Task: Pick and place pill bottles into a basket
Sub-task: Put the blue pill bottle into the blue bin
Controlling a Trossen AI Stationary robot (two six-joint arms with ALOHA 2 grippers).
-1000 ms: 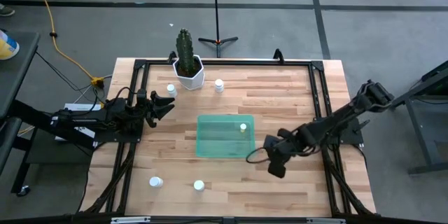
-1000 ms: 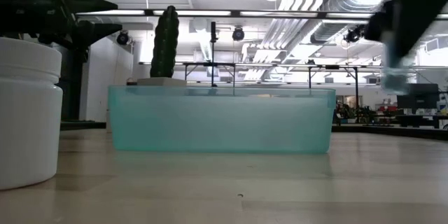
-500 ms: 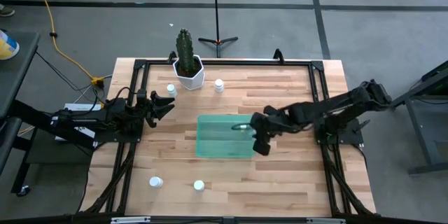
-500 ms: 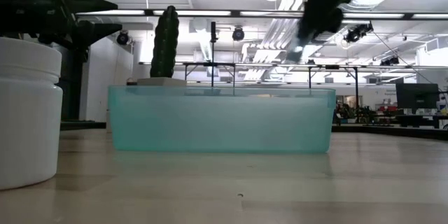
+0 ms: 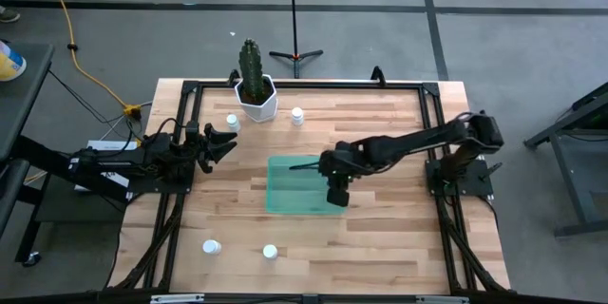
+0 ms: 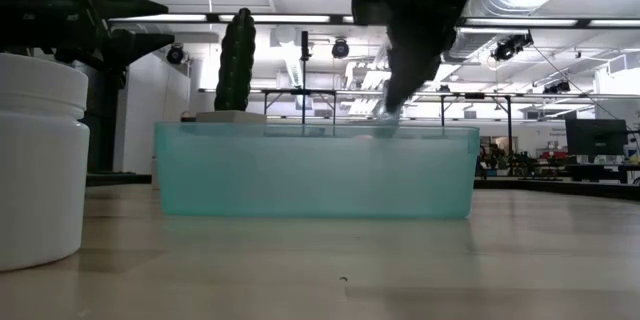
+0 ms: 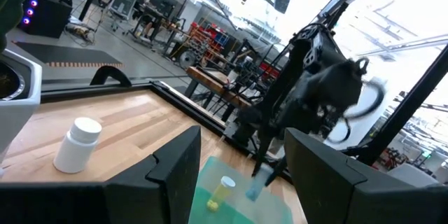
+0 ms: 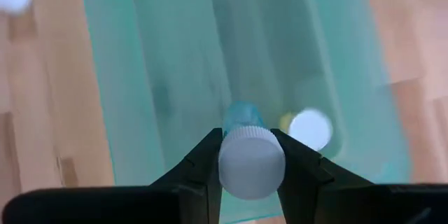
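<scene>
From above, the right hand (image 5: 326, 164) reaches over the green basket (image 5: 285, 195), which lies at the middle of the wooden surface (image 5: 380, 247); the left hand (image 5: 226, 144) waits off the basket's left side, its fingers spread and holding nothing. Two pill bottles (image 5: 298, 114) stand beyond the basket beside the cactus pot (image 5: 257, 101), and two more (image 5: 270, 252) stand on the near side of the basket. At surface height, the right hand (image 6: 395, 110) hangs over the basket (image 6: 315, 172) with its fingertips down at the rim, and a large white bottle (image 6: 38, 160) stands close to the camera, well apart from the basket. The left wrist camera shows the right hand (image 7: 260, 182) over the basket (image 7: 210, 199), a yellowish bottle (image 7: 222, 189) standing inside it, and one white bottle (image 7: 77, 143) standing outside on the wood. The right wrist camera shows that hand (image 8: 250, 161) clenched on a white-capped bottle (image 8: 250, 159) above the basket floor (image 8: 175, 63), with another bottle (image 8: 308, 129) resting in the basket below.
</scene>
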